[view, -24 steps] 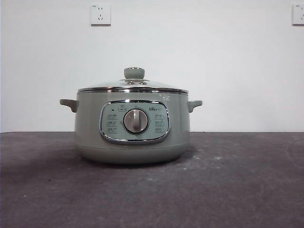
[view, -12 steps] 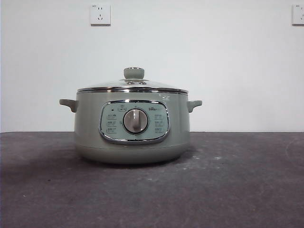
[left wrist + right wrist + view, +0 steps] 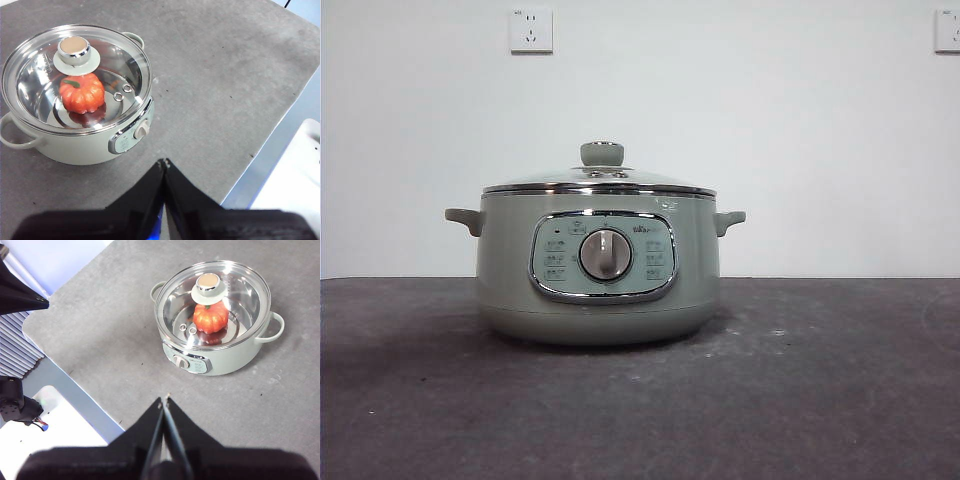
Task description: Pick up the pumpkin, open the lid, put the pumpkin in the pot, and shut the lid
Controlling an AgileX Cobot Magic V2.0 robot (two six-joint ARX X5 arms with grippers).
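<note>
The sage-green pot (image 3: 598,290) stands in the middle of the table with the glass lid (image 3: 600,180) seated on it. The orange pumpkin (image 3: 82,93) lies inside the pot under the lid; it also shows in the right wrist view (image 3: 210,317). It is hidden in the front view. My left gripper (image 3: 164,162) is shut and empty, held high and well away from the pot (image 3: 75,145). My right gripper (image 3: 164,400) is shut and empty, also high and away from the pot (image 3: 220,360).
The dark grey table (image 3: 820,380) ends at an edge near each arm (image 3: 270,150) (image 3: 65,370). Another black arm tip (image 3: 22,292) shows at the side in the right wrist view. Wall sockets (image 3: 531,30) hang on the white wall behind.
</note>
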